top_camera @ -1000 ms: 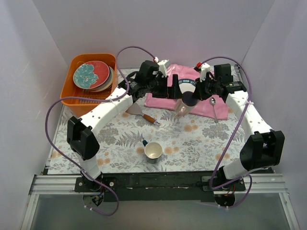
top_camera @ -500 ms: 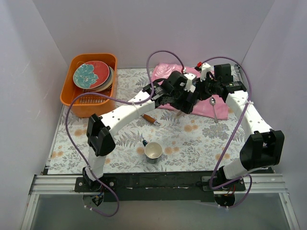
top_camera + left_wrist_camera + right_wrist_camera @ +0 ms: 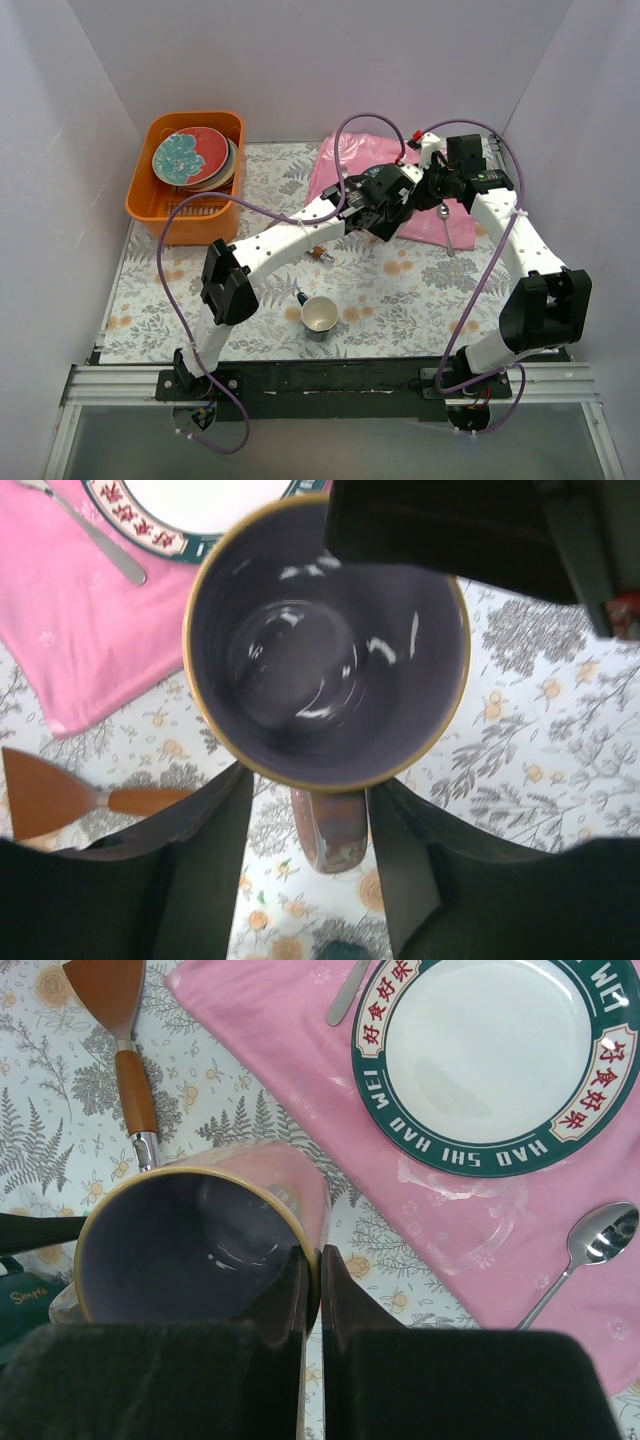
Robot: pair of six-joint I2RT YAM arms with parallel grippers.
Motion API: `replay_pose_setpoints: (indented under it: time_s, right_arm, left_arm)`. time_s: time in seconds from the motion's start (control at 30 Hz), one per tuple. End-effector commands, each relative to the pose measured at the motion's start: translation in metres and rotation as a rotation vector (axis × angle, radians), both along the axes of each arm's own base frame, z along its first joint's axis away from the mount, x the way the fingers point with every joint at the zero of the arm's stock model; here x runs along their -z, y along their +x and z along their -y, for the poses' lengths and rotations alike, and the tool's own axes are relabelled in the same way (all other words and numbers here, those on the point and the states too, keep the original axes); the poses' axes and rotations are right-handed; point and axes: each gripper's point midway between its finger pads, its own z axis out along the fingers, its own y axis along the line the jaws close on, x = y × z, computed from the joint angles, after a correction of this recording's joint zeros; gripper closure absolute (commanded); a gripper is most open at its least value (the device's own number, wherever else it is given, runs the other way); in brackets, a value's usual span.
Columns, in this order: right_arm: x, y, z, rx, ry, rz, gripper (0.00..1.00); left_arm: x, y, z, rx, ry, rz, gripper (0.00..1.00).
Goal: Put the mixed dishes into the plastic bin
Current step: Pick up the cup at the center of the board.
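Wrist views: my right gripper [image 3: 313,1260] pinches the lilac mug [image 3: 180,1250] by its rim; my left gripper [image 3: 310,785] sits half-open, fingers [image 3: 215,860] straddling the handle [image 3: 328,832].

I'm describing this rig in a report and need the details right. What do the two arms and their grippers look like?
Both the left arm and right arm have white tubular links dotted with small holes, joined by bulky black joint housings. A purple cable loops loosely along each. The left gripper and right gripper have flat black fingers. A small red part sits near the right wrist.
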Motion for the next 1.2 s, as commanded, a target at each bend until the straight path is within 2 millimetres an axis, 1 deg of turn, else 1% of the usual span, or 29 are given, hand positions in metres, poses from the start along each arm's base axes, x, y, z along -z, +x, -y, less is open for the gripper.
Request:
replay_pose_setpoints:
  time_s: [0.0,0.17,0.2,0.37,0.5,0.53,0.57,0.6,0.63,0.73,0.77,0.8,0.83,0.87,0.9,0.93,0.97,1.03,1.07,1.1,1.13,1.17]
  right_arm:
    - [-0.049,0.011,-0.017,-0.032,0.113,0.14,0.99]
    - [-0.05,0.012,-0.014,-0.002,0.157,0.107,0.99]
    - [-0.05,0.013,-0.011,0.009,0.165,0.099,0.99]
    - [-0.048,0.01,-0.014,0.004,0.187,0.079,0.99]
    - [-0.049,0.008,-0.014,0.0,0.191,0.079,0.99]
    - [-0.048,0.008,-0.014,-0.001,0.191,0.078,0.99]
    - [-0.048,0.006,-0.015,-0.007,0.195,0.075,0.99]
    - [-0.047,0.006,-0.016,-0.011,0.196,0.074,0.99]
    - [-0.048,0.004,-0.016,-0.016,0.196,0.076,0.99]
    - [-0.05,-0.002,-0.021,-0.069,0.213,0.082,0.99]
    - [-0.051,-0.005,-0.024,-0.093,0.227,0.08,0.99]
    - [-0.052,-0.007,-0.026,-0.106,0.231,0.083,0.99]
    - [-0.053,-0.008,-0.027,-0.115,0.235,0.085,0.99]
    - [-0.054,-0.009,-0.028,-0.134,0.238,0.093,0.98]
    - [-0.055,-0.01,-0.028,-0.139,0.238,0.098,0.95]
    - [-0.055,-0.009,-0.029,-0.143,0.238,0.097,0.92]
    - [-0.057,-0.01,-0.029,-0.157,0.238,0.107,0.85]
    - [-0.06,-0.01,-0.03,-0.17,0.24,0.116,0.77]
    - [-0.061,-0.01,-0.031,-0.181,0.243,0.122,0.68]
    - [-0.063,-0.01,-0.032,-0.19,0.244,0.128,0.64]
    - [-0.066,-0.01,-0.031,-0.193,0.246,0.133,0.6]
    - [-0.067,-0.01,-0.032,-0.2,0.249,0.138,0.53]
  left_arm:
    - [0.003,-0.005,-0.011,0.006,0.085,0.018,0.55]
    - [0.002,-0.007,-0.014,0.007,0.088,0.023,0.58]
    - [0.006,-0.007,-0.016,0.006,0.092,0.02,0.57]
    - [0.005,-0.005,-0.018,0.0,0.097,0.035,0.58]
    - [0.005,-0.002,-0.018,-0.008,0.107,0.047,0.69]
    - [0.004,-0.001,-0.017,-0.011,0.106,0.051,0.77]
    - [0.003,0.001,-0.018,-0.015,0.107,0.057,0.82]
    - [0.001,0.002,-0.018,-0.02,0.105,0.063,0.96]
    - [-0.001,0.004,-0.019,-0.034,0.102,0.075,1.0]
    - [-0.012,0.008,-0.023,-0.056,0.084,0.119,1.0]
    - [-0.009,0.008,-0.026,-0.063,0.092,0.123,1.0]
    - [-0.022,0.01,-0.028,-0.076,0.06,0.156,1.0]
    - [-0.025,0.011,-0.029,-0.078,0.054,0.167,1.0]
    - [-0.022,0.01,-0.034,-0.081,0.062,0.17,1.0]
    - [-0.033,0.011,-0.034,-0.082,0.03,0.194,1.0]
    - [-0.035,0.011,-0.036,-0.083,0.027,0.199,1.0]
    - [-0.036,0.012,-0.038,-0.084,0.022,0.202,1.0]
    - [-0.038,0.013,-0.043,-0.093,0.013,0.206,1.0]
    - [-0.038,0.014,-0.045,-0.099,0.007,0.205,1.0]
    - [-0.037,0.015,-0.048,-0.105,0.009,0.201,1.0]
    - [-0.04,0.017,-0.053,-0.115,0.001,0.204,1.0]
    - [-0.042,0.018,-0.055,-0.121,-0.008,0.202,1.0]
